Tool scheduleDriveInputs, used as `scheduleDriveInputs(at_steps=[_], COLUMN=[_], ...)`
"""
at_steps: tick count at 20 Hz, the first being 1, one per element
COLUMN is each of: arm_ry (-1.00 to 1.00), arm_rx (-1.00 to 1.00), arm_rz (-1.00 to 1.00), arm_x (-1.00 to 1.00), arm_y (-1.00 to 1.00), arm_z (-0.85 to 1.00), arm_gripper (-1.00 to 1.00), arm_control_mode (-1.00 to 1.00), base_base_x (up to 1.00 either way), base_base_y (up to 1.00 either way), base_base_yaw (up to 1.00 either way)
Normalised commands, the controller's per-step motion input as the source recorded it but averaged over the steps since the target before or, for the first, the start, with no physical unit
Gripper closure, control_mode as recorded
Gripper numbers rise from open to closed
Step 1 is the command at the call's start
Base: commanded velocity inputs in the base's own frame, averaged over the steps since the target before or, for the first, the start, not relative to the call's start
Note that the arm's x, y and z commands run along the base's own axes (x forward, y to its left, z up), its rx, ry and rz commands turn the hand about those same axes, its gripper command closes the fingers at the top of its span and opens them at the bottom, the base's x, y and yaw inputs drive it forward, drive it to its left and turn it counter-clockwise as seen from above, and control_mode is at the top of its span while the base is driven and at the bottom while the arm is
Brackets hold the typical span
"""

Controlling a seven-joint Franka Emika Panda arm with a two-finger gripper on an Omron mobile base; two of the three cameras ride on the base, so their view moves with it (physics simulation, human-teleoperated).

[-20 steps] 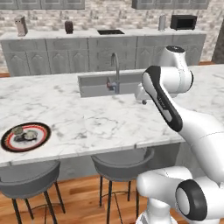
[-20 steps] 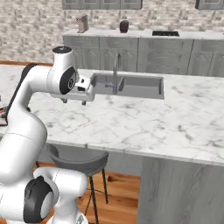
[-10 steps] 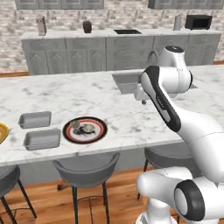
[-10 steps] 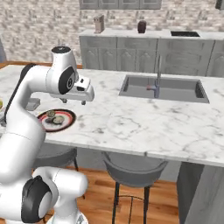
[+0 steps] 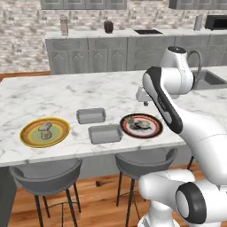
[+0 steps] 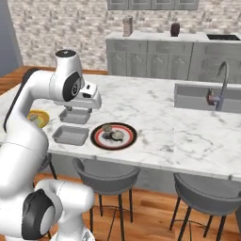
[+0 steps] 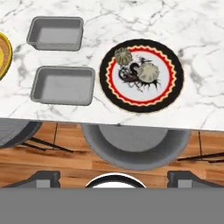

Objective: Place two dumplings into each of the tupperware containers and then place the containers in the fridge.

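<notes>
Yellow plate (image 7: 3,57) cut off edgewise

Below my hand, lower frame: stool seat (image 7: 124,146) under the counter edge; bare marble (image 7: 197,39) at upper right gives open passage; two tupperware containers (image 7: 64,85) at left sit just beside the black-and-red plate (image 7: 141,75), narrow gap between; yellow plate (image 7: 3,54) at far left edge.

The yellow plate (image 7: 3,57) is cut off by the hand view's edge (its dumplings (image 5: 45,129) are out of view), and the arm hides part of it from the right.
</notes>
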Motion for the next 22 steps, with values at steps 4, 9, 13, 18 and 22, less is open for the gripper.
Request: scheduleDriveInputs(at_steps=[4,9,13,18,22], arm_ry=[0.0,0.0,0.0,0.0,0.01], arm_rx=[0.0,0.0,0.0,0.0,0.0], arm_rz=[0.0,0.0,0.0,0.0,0.0], arm_x=[0.0,0.0,0.0,0.0,0.67], arm_y=[0.0,0.0,0.0,0.0,-0.23], arm_z=[0.0,0.0,0.0,0.0,-0.18], arm_gripper=[-1.0,-1.0,-1.0,-1.0,-1.0], arm_control_mode=[1.0,1.0,1.0,1.0,-1.0], base_base_x=[0.26,0.63,0.57,0.53,0.15], base_base_y=[0.67,0.26,0.0,0.0,0.0], base_base_yaw=[0.01,0.0,0.0,0.0,0.0])
